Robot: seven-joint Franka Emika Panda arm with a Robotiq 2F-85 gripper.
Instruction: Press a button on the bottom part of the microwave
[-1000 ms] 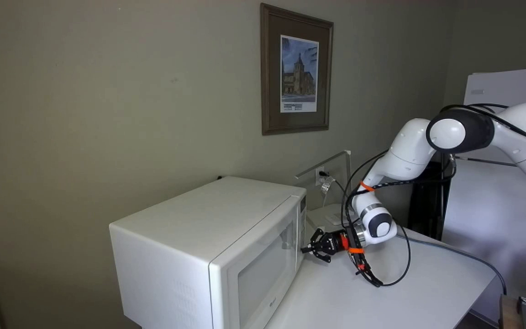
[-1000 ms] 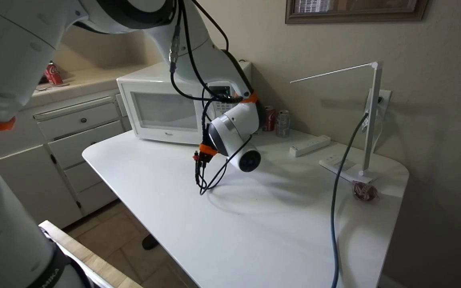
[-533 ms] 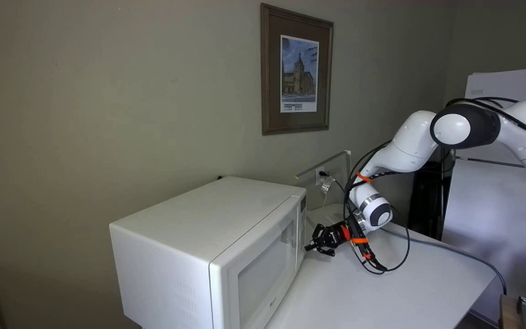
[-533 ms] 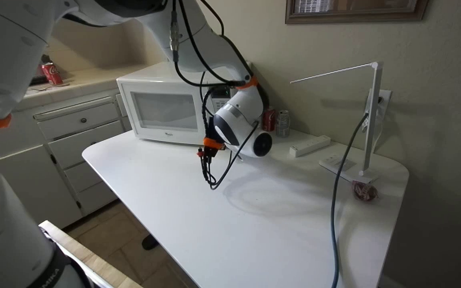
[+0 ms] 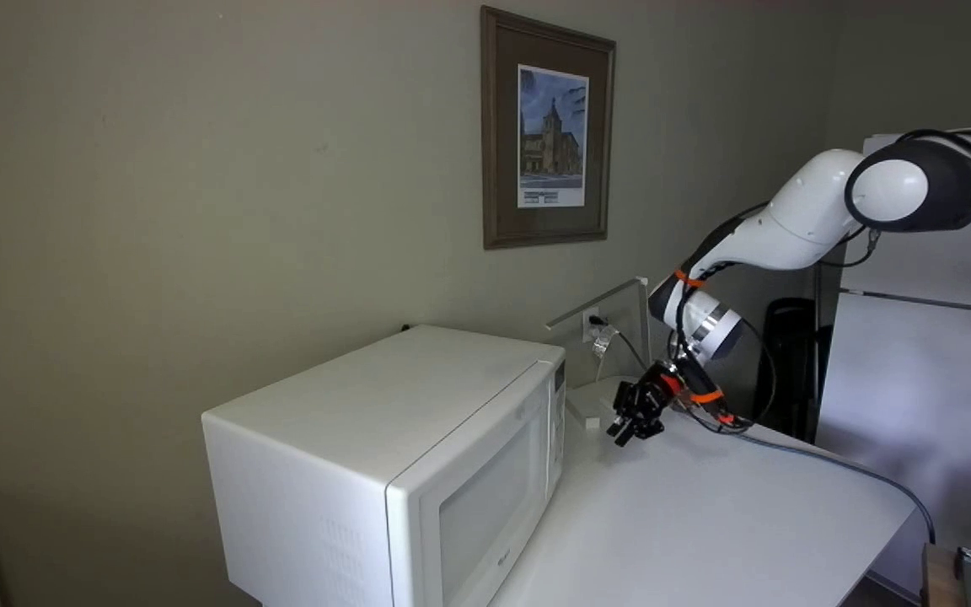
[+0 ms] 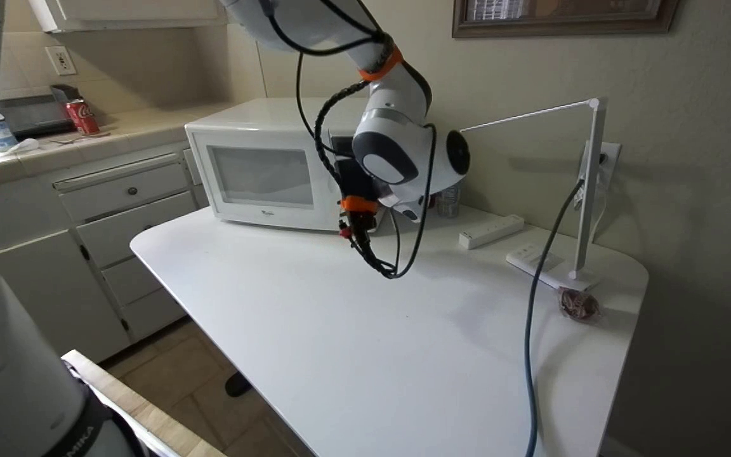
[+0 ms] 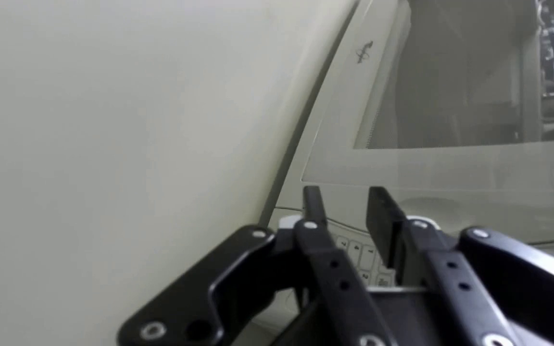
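White, boxy, pale-windowed countertop microwave (image 5: 384, 455) stands left of the black jointed fingers (image 7: 314, 206) in an exterior view, on the white bench (image 5: 688, 523), with a clear gap between. The 2 fingers, tilted down and leftward, are moderately parted, holding nothing. No contact shows, so I judge the press itself is not in hand; whether it is due or done, I cannot tell. If due, the next move calls for drawing the tips together, swinging left to the low end of the narrow white control strip (image 5: 559, 413), and pushing straight in.

Writing, from the left, in an exterior view where the white robot arm (image 6: 397, 95) hides the fingers: far left and below them, "MIKA" on a black base band (image 6: 81, 439); far left and above, a red metal drinks can (image 6: 83, 118), seemingly marked Coca-Cola; nearer left, the dark door logo (image 6: 268, 213), too small to read. Beyond the fingertips in the wrist view, the pale keypad (image 7: 357, 250) shows 7, 4, 1 and 2, sideways.
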